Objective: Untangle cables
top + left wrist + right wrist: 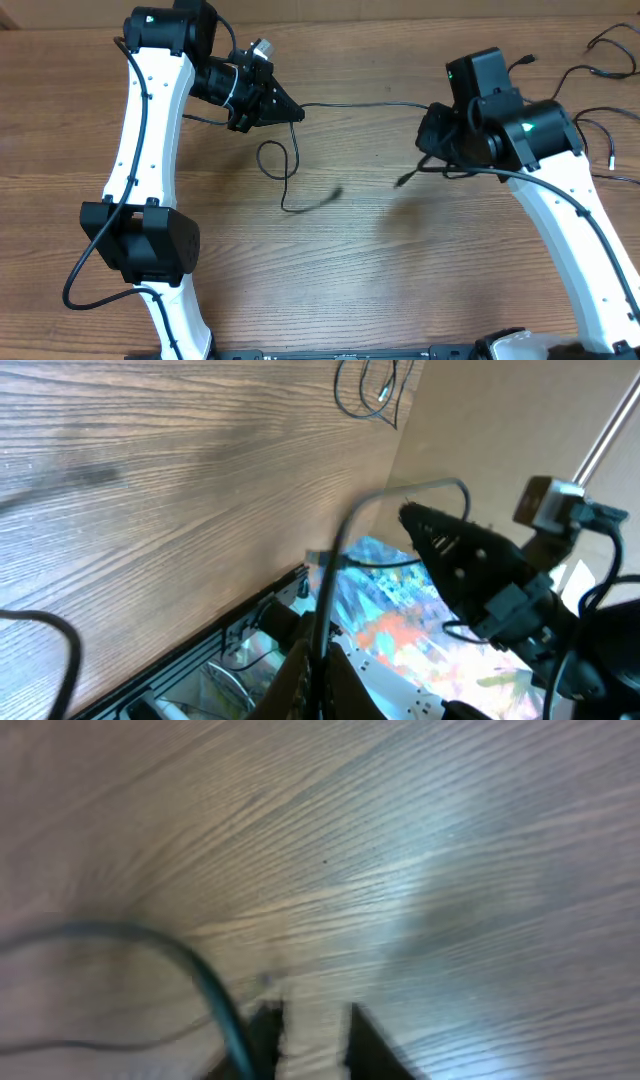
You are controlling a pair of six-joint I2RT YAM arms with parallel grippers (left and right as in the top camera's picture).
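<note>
Spare cables [605, 72] lie far right on wood counter [400, 270]; left gripper [296, 112] clenched on black cable [360, 104] running to right gripper [428, 128], whose grip can't be told through blur.

Light wood-grain table [380, 280], plain beige panel [500, 420] beyond its edge, soft even light

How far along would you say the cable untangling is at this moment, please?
Done: thin black cable stretches out straight. In hand: left end effector grips it; the right end effector may too. Left: a loop hangs below it, and other thin dark cables wait far right.
</note>
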